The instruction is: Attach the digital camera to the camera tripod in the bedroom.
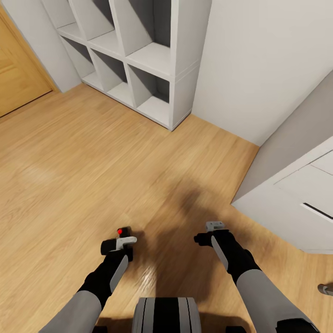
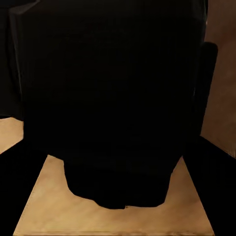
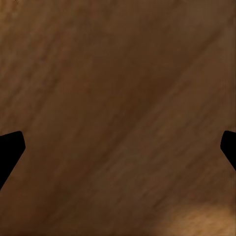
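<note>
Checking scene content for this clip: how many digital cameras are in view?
1. The digital camera, black with a red button, sits in the left end effector above the wood floor; the left wrist view shows its dark body up close.

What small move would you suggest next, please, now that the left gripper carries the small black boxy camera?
Probably turn the base to look for the tripod. The left gripper holds the small black boxy camera with its red button, and ahead stand the white cubby shelf and light wood plank floor. The right gripper hangs open.
</note>
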Robot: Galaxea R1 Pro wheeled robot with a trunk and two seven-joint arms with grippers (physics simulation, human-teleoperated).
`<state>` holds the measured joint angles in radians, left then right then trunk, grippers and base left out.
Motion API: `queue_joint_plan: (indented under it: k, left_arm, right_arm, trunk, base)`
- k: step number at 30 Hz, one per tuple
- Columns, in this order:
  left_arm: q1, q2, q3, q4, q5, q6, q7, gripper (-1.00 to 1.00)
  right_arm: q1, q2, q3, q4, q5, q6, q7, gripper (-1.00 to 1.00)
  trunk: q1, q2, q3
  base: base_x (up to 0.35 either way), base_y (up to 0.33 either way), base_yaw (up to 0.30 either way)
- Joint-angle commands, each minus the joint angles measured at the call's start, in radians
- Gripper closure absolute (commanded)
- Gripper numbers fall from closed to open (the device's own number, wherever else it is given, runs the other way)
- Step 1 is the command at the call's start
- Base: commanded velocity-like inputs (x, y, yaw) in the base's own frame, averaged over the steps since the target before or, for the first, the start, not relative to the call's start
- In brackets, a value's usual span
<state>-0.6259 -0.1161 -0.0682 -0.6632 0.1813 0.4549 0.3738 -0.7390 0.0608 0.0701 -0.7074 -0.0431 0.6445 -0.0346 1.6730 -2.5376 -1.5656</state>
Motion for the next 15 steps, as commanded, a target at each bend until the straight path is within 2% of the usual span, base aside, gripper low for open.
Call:
queue_joint_plan:
  k: [1,10,15]
  left_arm:
    - [0.000,0.001,-0.004,0.002,0.008,0.004,0.010,1.00]
    - [0.000,0.000,-0.005,0.006,0.006,0.002,0.010,1.00]
    - [0.000,-0.001,-0.004,-0.026,0.007,0.002,0.010,1.00]
  right_arm:
    - [0.000,0.000,0.002,-0.001,-0.004,0.005,-0.004,-1.00]
    - [0.000,0.000,0.002,-0.001,-0.004,0.005,-0.003,-1.00]
    - [0.000,0.000,0.003,-0.001,-0.005,0.005,-0.003,-1.00]
  trunk:
    - [0.000,0.000,-0.001]
    - [0.000,0.000,-0.001]
    - [0.000,0.000,-0.001]
  base:
    - [0.000,0.000,0.000]
    - [0.000,0.000,0.000]
    - [0.000,0.000,0.000]
